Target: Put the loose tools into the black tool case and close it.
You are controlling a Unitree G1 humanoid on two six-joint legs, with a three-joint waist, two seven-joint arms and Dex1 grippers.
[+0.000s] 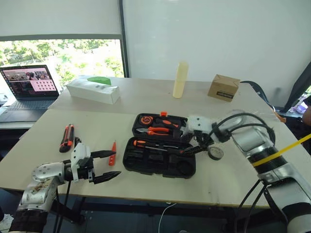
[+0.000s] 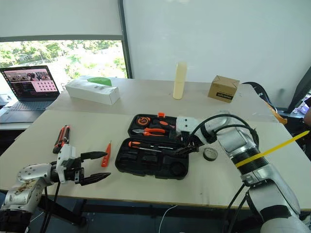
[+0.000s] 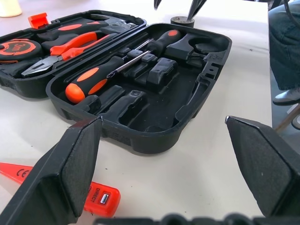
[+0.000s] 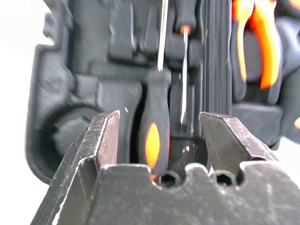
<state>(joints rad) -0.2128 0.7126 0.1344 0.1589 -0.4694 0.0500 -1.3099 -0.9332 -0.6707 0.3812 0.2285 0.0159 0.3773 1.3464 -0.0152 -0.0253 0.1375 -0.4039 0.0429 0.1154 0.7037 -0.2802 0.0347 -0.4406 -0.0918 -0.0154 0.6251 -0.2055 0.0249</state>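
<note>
- Our right gripper (image 2: pixel 187 147) hangs over the right end of the front half of the flat black plastic tool case (image 2: pixel 146 165), pointing down and leftward; its two black fingers (image 4: pixel 105 140) stand apart with nothing between them, just above the case.
- Our left gripper (image 1: pixel 108 166) sits low at the front left of the pale table (image 1: pixel 218 179), fingers spread wide and empty, pointing toward the case and well apart from it.
- We see the case lying open in the middle of the table, both halves flat, with the orange latch (image 1: pixel 164 114) on the far edge.
- In the front half two black and orange screwdrivers (image 3: pixel 101 75) lie side by side in the moulded slots; the other slots nearer us are bare.
- In the far half sit the orange-handled pliers (image 1: pixel 158 130) and the round orange tape measure (image 1: pixel 146 120).
- On the table left of the case lies a small orange voltage tester (image 1: pixel 112 154), just beside our left gripper.
- Further left lies the black and orange utility knife (image 1: pixel 67 137), apart from everything else.
- Right of the case, close to our right gripper, the small black tape roll (image 2: pixel 210 154) lies flat on the table.
</note>
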